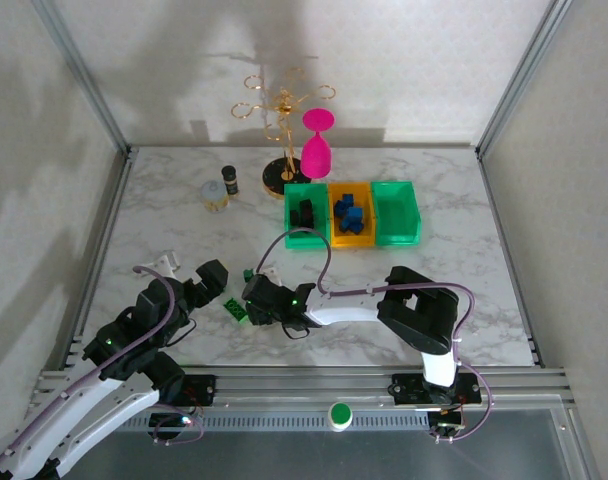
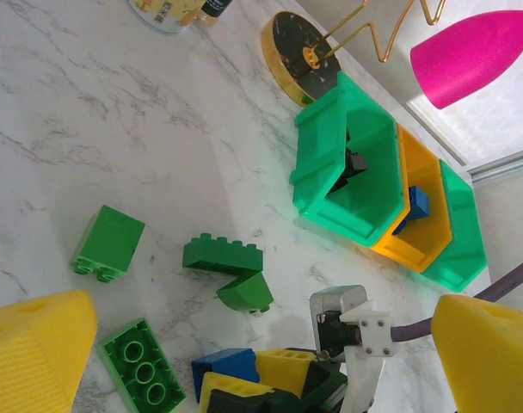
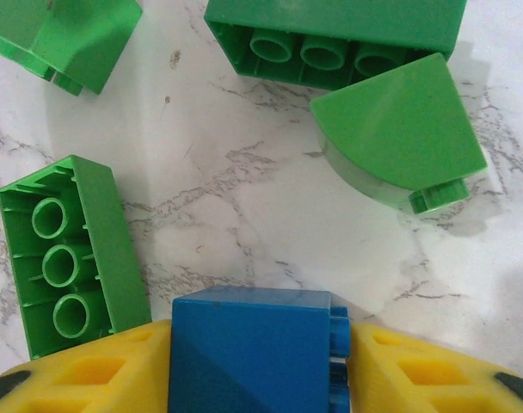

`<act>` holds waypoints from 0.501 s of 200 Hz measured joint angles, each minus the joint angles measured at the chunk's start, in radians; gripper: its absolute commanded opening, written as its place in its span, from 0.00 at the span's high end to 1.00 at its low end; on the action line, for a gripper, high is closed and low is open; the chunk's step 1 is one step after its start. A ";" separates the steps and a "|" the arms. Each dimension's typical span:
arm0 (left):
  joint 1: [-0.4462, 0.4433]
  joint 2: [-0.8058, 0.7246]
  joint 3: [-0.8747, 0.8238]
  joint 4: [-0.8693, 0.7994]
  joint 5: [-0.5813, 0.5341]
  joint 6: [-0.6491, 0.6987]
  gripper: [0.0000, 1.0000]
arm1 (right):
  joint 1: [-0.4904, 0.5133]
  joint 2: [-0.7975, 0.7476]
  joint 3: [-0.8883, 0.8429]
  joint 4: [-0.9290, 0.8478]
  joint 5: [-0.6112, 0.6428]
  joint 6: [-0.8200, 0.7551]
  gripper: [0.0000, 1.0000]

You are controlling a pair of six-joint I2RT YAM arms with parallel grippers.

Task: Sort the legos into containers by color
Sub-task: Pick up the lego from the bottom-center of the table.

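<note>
While the right gripper [image 3: 253,379] clasps a blue lego [image 3: 249,340] on the white marble table [image 1: 464,300], the left gripper [image 2: 263,331] gapes wide

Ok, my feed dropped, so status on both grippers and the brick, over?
Left gripper open, empty. Right gripper shut on blue brick. Four green bricks loose close around it.

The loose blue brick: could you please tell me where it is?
The blue brick lies bottom centre of the right wrist view, on the table inside the right gripper, green bricks just beyond.
</note>
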 measured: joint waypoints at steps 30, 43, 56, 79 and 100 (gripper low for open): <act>0.000 0.000 0.000 0.003 0.000 0.000 0.01 | 0.001 -0.009 -0.008 0.002 0.008 0.001 0.52; 0.000 0.000 0.000 0.003 0.000 0.000 0.00 | 0.001 -0.026 -0.025 -0.002 0.011 0.002 0.52; 0.000 0.000 0.000 0.003 0.000 0.000 0.00 | 0.001 -0.047 -0.042 -0.008 0.011 0.006 0.52; 0.000 0.000 0.000 0.004 0.004 0.000 0.00 | 0.000 -0.106 -0.079 -0.016 0.013 0.016 0.52; 0.000 0.011 0.000 0.019 0.013 0.002 0.00 | -0.011 -0.201 -0.121 -0.037 0.015 0.032 0.51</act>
